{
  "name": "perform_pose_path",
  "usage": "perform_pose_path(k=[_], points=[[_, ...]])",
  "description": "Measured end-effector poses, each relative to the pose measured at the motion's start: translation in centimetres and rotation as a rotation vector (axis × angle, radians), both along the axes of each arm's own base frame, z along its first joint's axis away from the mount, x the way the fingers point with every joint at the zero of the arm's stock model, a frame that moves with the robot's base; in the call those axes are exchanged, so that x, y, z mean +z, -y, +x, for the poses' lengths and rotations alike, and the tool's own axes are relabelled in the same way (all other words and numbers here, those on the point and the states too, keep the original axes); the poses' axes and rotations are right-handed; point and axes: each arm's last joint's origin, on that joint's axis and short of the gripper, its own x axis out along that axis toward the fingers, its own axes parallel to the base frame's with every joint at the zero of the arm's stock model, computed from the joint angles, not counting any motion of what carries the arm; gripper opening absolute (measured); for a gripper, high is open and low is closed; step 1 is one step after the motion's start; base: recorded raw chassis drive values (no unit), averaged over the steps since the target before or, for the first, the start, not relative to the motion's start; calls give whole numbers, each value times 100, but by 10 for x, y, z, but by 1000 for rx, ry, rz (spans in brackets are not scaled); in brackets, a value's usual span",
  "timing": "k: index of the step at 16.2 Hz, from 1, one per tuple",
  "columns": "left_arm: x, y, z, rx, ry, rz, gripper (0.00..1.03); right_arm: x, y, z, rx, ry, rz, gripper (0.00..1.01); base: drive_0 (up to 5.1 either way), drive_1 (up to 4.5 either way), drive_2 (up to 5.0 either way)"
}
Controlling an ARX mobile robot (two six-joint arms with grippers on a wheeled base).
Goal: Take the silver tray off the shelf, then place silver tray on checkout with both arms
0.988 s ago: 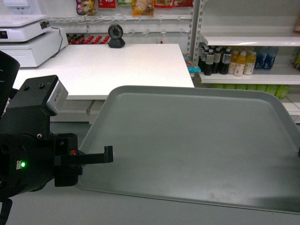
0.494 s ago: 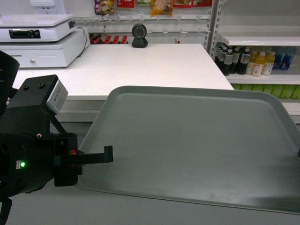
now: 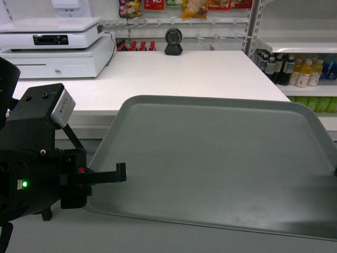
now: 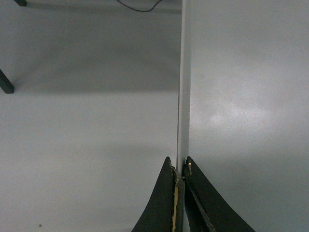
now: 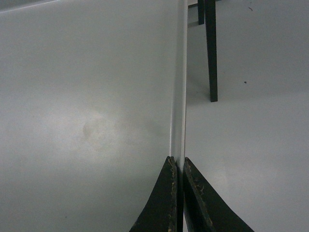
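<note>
The silver tray [image 3: 221, 163] is a large dull grey-green tray held level in the air in front of the white checkout [image 3: 174, 74]. My left gripper [image 3: 121, 173] is shut on the tray's left rim. The left wrist view shows its jaws [image 4: 179, 165] pinching the thin rim [image 4: 183, 96], with the tray's face [image 4: 241, 96] to the right. My right gripper [image 5: 177, 163] is shut on the opposite rim [image 5: 178, 87]. In the head view only a dark tip of it shows at the right edge [image 3: 335, 169].
A white cash register [image 3: 58, 45] sits at the checkout's back left, and a black round device [image 3: 174, 42] at its back middle. White shelf boards with drink bottles [image 3: 297, 71] stand at the right. Black legs [image 5: 211, 48] rise from the grey floor below.
The checkout, the register and the shelves have slid rightward in the head view. The tray and both grippers keep the same place in the view.
</note>
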Motion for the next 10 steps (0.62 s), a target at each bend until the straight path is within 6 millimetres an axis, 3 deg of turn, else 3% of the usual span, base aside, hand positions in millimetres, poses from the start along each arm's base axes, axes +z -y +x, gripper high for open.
perform_pose_path(k=[10], points=[[0,0,0,1,-4,1,3,0,0,0,0,-2,0,2,-510,236,236]])
